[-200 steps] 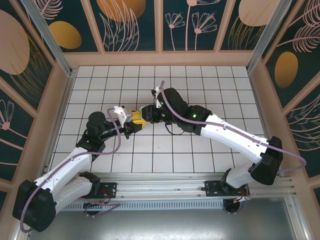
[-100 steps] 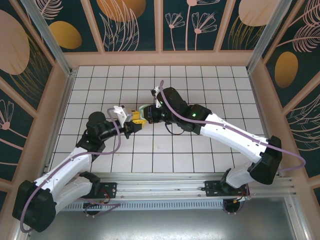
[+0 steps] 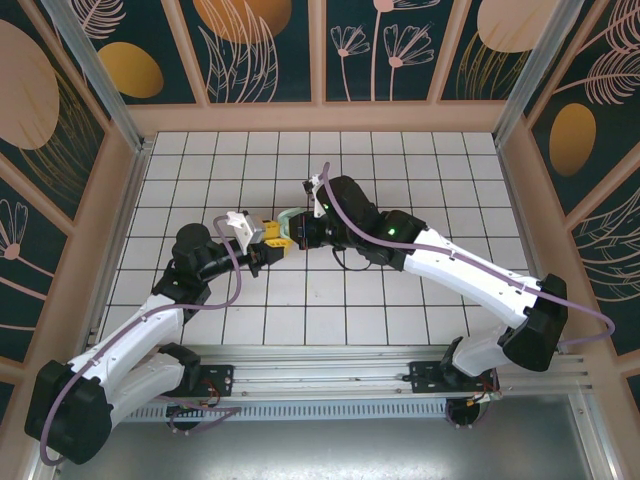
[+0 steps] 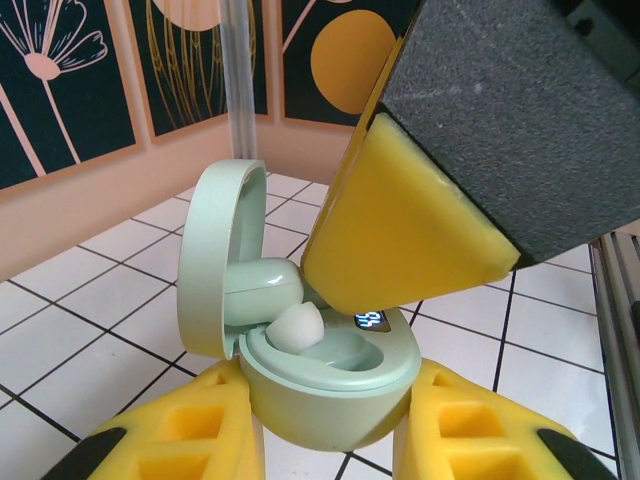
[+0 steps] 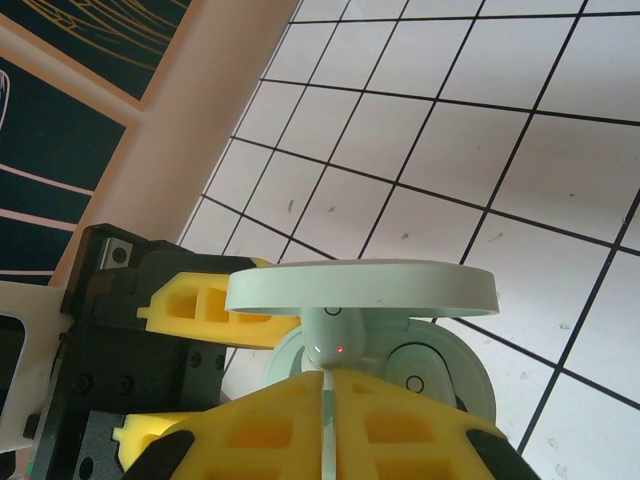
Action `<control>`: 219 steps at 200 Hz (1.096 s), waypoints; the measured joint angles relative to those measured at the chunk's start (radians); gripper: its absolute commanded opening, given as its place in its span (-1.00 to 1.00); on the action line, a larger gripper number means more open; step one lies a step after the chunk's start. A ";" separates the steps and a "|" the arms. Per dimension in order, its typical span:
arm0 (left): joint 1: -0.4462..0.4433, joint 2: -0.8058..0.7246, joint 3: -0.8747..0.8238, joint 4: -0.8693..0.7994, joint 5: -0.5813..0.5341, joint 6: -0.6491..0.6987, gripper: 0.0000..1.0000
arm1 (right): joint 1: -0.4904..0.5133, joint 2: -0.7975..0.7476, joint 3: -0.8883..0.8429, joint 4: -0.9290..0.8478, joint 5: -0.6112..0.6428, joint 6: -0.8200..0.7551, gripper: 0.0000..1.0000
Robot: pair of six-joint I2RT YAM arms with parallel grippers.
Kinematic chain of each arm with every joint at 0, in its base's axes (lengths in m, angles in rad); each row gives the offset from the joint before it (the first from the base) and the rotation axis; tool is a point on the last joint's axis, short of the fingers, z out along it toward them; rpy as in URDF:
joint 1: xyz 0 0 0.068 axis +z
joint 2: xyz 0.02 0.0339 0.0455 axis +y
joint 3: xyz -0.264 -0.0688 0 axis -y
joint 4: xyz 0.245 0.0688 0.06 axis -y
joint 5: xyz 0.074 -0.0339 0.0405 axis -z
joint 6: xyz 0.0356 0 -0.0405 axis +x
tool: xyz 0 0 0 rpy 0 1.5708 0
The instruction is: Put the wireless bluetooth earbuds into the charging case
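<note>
Clamping the case [image 4: 345, 372] from both sides, the left gripper [image 4: 330, 445] has its jaws closed to the width of the mint shell, one yellow finger [image 4: 185, 445] on each flank, with the case base sitting between the fingertips. The lid [image 4: 208, 262] stands open and upright at the left side of those jaws. One mint earbud [image 4: 262, 288] lies in the well just inside the lid, its white tip pointing up, and a small blue display glows on the case rim beside it.

The right gripper [image 5: 325, 385] comes in from above with its jaws pressed together, only a thin seam between them. Its fingertips touch the earbud [image 5: 335, 338], which shows a red light and sits just ahead of the tips, under the edge of the lid [image 5: 360, 290]. Whether the tips pinch the earbud or merely press it, I cannot tell.

From the top camera, the two grippers [image 3: 271, 243] [image 3: 297, 232] meet tip to tip over the tiles [image 3: 400, 170].
</note>
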 measured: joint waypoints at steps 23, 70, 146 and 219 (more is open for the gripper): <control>0.000 0.000 0.000 0.000 0.000 0.000 -0.85 | 0.000 -0.005 0.000 0.000 0.000 0.003 -0.68; 0.000 0.000 0.000 0.000 0.000 0.000 -0.85 | 0.000 -0.020 0.000 0.000 0.008 0.004 -0.54; 0.000 0.000 0.000 0.001 0.001 0.008 -0.85 | 0.000 -0.012 0.031 -0.006 0.008 -0.017 -0.44; 0.000 0.000 0.000 0.002 0.004 0.008 -0.85 | -0.002 0.033 0.054 -0.025 0.008 -0.042 -0.40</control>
